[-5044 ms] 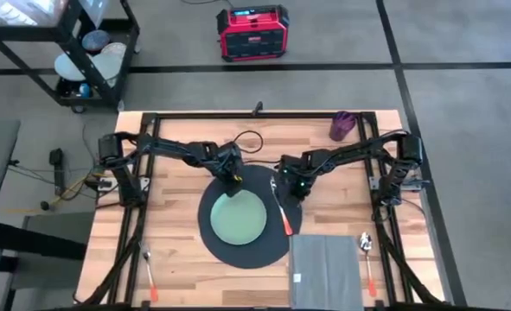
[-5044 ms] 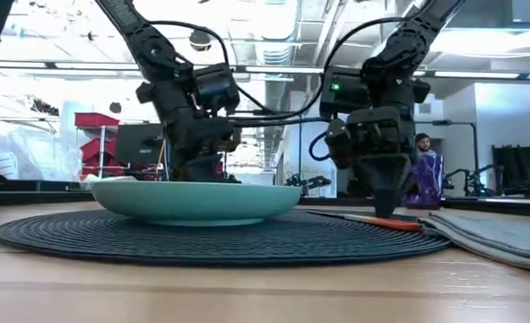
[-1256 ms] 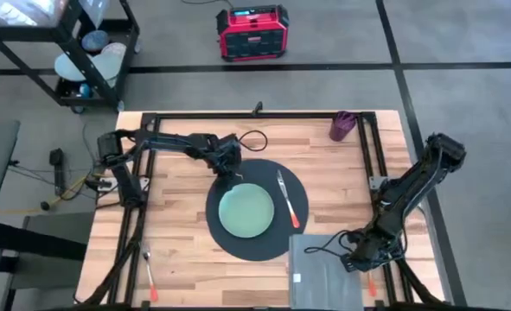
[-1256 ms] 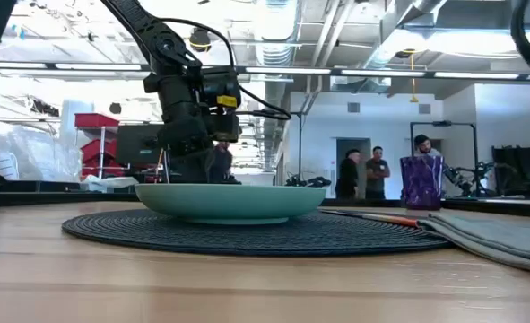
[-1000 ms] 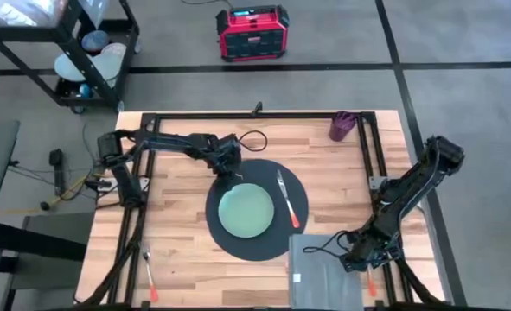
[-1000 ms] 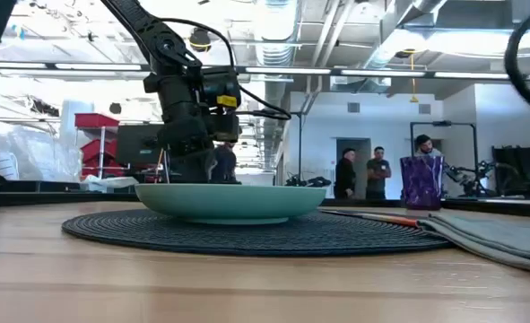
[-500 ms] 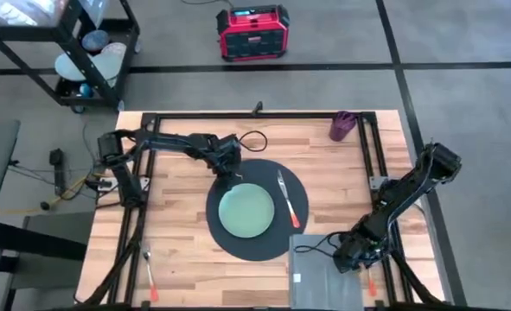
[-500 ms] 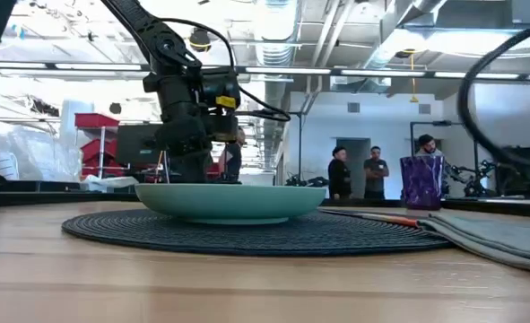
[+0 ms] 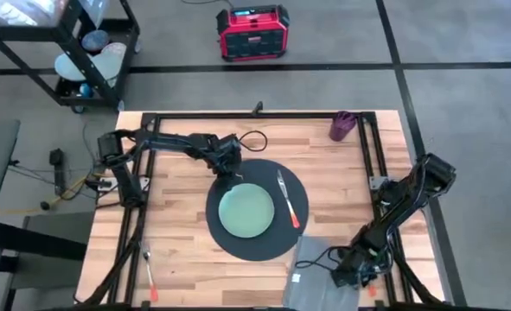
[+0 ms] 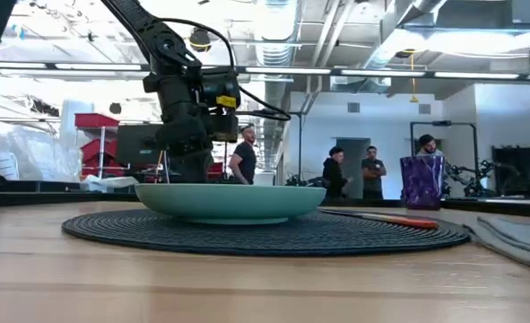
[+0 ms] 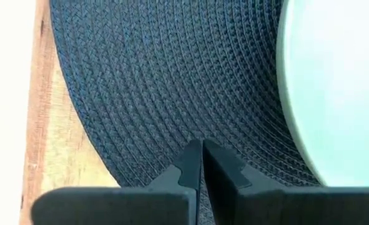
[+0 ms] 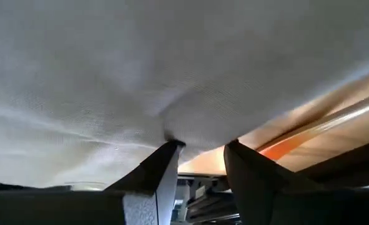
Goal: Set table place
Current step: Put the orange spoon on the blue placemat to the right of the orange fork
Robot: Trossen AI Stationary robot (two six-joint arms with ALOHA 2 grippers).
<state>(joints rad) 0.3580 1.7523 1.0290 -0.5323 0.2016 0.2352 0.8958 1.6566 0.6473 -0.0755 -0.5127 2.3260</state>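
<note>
Dragging is the main risk: the right gripper (image 12: 200, 150) has the grey napkin (image 9: 324, 275) bunched at its fingertips, and a pull could slide the cloth under the placemat (image 9: 257, 208) edge or sweep the orange-handled spoon (image 12: 309, 134) lying just beside the fingers off the table (image 9: 177, 233). A weak pinch on one fold could also let the cloth slip and land crumpled. The placemat sits mid-table, well apart from the right gripper and directly under the left gripper (image 11: 201, 165), with the pale green plate (image 9: 247, 211) centred on it and an orange-handled knife (image 9: 286, 201) lying on the mat just beside the plate.

Right gripper: down at the near right of the table, fingers a narrow gap apart, napkin cloth pressed against and draped over the tips; whether it truly holds the cloth, cannot tell. Left gripper: jaws fully closed, nothing between them that shows, tips low at the mat's far-left edge just beside the plate rim; contact with the mat looks likely but is not certain.

A second orange-handled utensil (image 9: 150, 275) lies far off at the table's near left. A purple cup (image 9: 342, 125) stands at the far right corner. People (image 10: 350, 172) stand in the room behind.
</note>
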